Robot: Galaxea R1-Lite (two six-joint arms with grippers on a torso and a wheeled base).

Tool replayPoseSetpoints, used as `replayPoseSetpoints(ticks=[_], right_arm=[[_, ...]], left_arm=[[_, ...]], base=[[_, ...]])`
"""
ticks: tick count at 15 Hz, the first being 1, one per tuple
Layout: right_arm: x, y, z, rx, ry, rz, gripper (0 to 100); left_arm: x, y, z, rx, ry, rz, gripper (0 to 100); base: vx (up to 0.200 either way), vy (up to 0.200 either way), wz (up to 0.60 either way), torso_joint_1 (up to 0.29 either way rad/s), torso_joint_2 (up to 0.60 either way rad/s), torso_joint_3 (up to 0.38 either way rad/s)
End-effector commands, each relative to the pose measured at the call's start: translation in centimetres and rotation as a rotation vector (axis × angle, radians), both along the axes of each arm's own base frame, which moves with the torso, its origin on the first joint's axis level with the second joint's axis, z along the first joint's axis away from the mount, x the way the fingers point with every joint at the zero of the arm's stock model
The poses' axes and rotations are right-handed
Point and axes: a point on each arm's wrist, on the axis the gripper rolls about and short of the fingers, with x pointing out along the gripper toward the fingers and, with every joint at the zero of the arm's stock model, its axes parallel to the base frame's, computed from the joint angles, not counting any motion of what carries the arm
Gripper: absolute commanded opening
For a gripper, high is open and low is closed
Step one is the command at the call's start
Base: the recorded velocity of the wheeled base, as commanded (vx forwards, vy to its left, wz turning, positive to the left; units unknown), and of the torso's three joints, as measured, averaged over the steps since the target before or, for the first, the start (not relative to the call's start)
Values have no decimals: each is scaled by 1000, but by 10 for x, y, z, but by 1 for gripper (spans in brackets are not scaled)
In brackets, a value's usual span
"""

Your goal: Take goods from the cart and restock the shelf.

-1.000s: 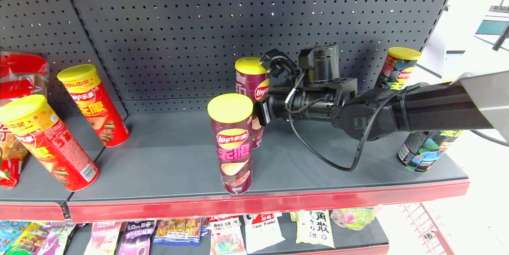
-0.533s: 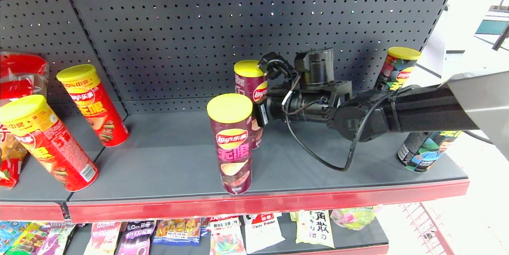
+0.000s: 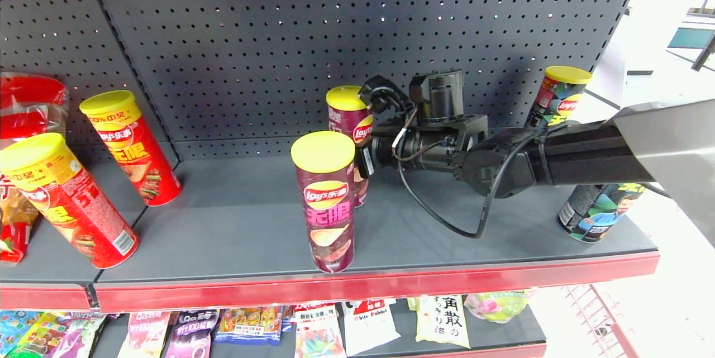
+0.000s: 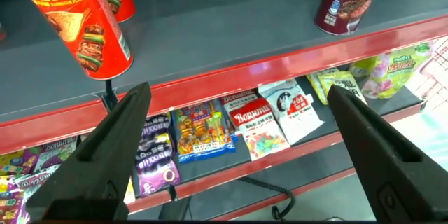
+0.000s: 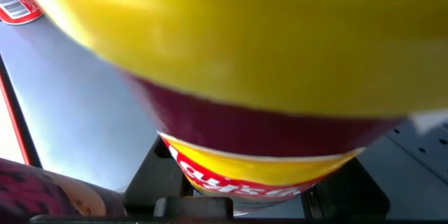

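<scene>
The maroon chip can with the yellow lid stands upright at the back of the shelf, pinched at mid-height by the right gripper, whose jaws press on its sides. In the right wrist view the can sits right up against the camera. Just ahead of the gripper, toward the shelf's red lip, a second maroon can stands upright and hides the held can's lower part. Well off to the gripper's left stand two red cans. Behind its arm, to the right, are two dark cans. The pegboard is close behind the grip. The left gripper hangs spread wide and empty below the shelf edge, facing snack bags.
</scene>
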Motion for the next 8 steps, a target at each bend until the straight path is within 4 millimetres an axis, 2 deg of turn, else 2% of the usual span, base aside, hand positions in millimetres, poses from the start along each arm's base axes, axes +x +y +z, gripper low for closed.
replayPoseSetpoints(ticks=[1, 7, 8], right_arm=[[1, 1, -2, -2, 2, 2, 0], [1, 1, -2, 0, 0, 2, 0], [1, 1, -3, -1, 1, 2, 100]], left_arm=[[0, 0, 0, 0, 5, 1, 100], [1, 0, -1, 2, 6, -1, 100], [1, 0, -1, 1, 8, -1, 100]], base=[[0, 0, 0, 0, 0, 0], [0, 0, 0, 0, 0, 0], [0, 0, 0, 0, 0, 0]])
